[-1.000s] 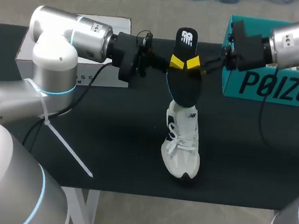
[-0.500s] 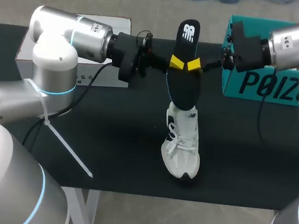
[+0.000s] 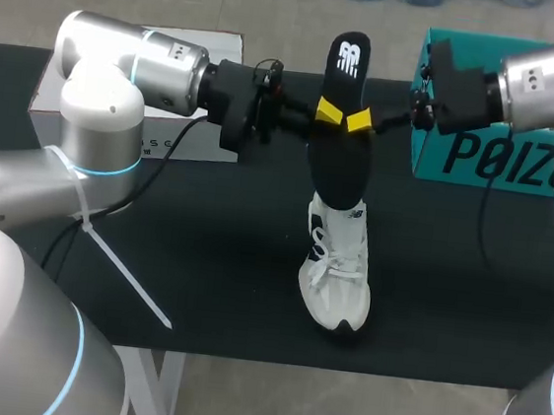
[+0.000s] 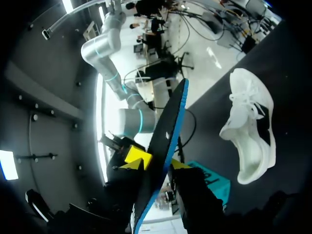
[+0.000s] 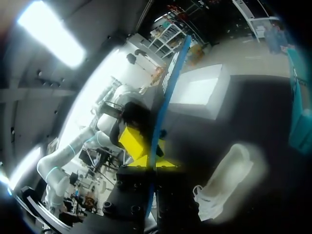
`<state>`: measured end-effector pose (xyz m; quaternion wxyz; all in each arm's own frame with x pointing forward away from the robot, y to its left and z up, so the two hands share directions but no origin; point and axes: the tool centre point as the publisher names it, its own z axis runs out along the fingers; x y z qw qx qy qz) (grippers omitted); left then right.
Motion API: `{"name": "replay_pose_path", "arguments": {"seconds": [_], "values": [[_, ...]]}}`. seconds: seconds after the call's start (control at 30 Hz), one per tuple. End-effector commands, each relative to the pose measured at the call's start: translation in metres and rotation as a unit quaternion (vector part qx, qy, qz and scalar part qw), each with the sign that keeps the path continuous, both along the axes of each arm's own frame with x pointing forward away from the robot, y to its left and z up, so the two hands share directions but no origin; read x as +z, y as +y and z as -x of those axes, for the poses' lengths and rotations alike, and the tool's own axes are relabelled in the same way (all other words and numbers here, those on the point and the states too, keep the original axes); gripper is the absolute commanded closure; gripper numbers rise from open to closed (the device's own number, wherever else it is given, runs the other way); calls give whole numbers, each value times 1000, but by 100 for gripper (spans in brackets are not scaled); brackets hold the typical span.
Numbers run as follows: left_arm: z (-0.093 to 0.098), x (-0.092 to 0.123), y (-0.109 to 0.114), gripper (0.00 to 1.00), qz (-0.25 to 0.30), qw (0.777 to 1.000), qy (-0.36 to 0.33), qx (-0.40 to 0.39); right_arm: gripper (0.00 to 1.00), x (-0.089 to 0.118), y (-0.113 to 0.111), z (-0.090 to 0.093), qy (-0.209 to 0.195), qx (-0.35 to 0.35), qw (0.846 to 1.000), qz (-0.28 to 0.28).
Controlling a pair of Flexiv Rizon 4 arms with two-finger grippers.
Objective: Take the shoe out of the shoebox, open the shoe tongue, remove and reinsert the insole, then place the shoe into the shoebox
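A black insole (image 3: 341, 160) with a blue edge is held tilted in the air, its near end well above the white shoe (image 3: 335, 268). The shoe lies on the dark table. My right gripper (image 3: 358, 120) is shut on the insole's middle from the right. In the right wrist view, the insole (image 5: 168, 87) runs edge-on between that gripper's (image 5: 152, 155) yellow tips. My left gripper (image 3: 329, 111) meets the insole from the left. Its fingers straddle the insole (image 4: 163, 141) with a little slack, so it is open. The shoe (image 4: 248, 131) lies beyond it.
The teal shoebox (image 3: 466, 158) stands at the back right, behind my right arm. A white box (image 3: 225, 43) sits at the back left, behind my left arm. Bare dark tabletop (image 3: 212, 260) surrounds the shoe.
My right gripper has closed on the insole, and my left gripper's fingers have loosened. The insole has turned slightly more level over the shoe.
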<state>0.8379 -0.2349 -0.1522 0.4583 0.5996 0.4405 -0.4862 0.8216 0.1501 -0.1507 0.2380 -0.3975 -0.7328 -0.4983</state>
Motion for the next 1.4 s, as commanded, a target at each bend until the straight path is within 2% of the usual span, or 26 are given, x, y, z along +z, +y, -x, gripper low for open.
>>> {"name": "replay_pose_path", "arguments": {"seconds": [0.03, 0.2, 0.27, 0.37, 0.47, 0.5, 0.7, 0.77, 1.17, 1.4], "values": [[-1, 5, 4, 0, -45, 998, 30, -11, 100, -1, 4, 2, -1, 0, 1000, -1], [5, 6, 25, 0, -115, 988, 102, -15, 100, -2, 6, 3, -1, 1, 1000, 0], [12, 6, 42, 0, -155, 979, 131, -9, 100, -3, 6, 5, -1, 0, 1000, 1], [24, 6, 67, 0, -173, 970, 172, 8, 100, -4, 6, 7, -2, -3, 1000, 4], [38, 4, 89, 0, -152, 964, 218, 31, 100, -6, 3, 11, -3, -6, 1000, 8], [43, 3, 94, 0, -162, 958, 233, 36, 100, -7, 1, 12, -3, -7, 1000, 9], [71, -4, 115, 0, -149, 945, 287, 52, 100, -11, -3, 16, 0, -16, 1000, 13], [76, -5, 121, 0, -161, 941, 293, 59, 100, -11, -4, 16, 0, -17, 1000, 13], [82, 3, 148, 0, -186, 926, 313, 99, 100, -8, -5, 19, -7, -22, 1000, 12], [95, 5, 183, 0, -206, 895, 361, 161, 100, -7, -1, 20, -10, -15, 1000, 8]]}}
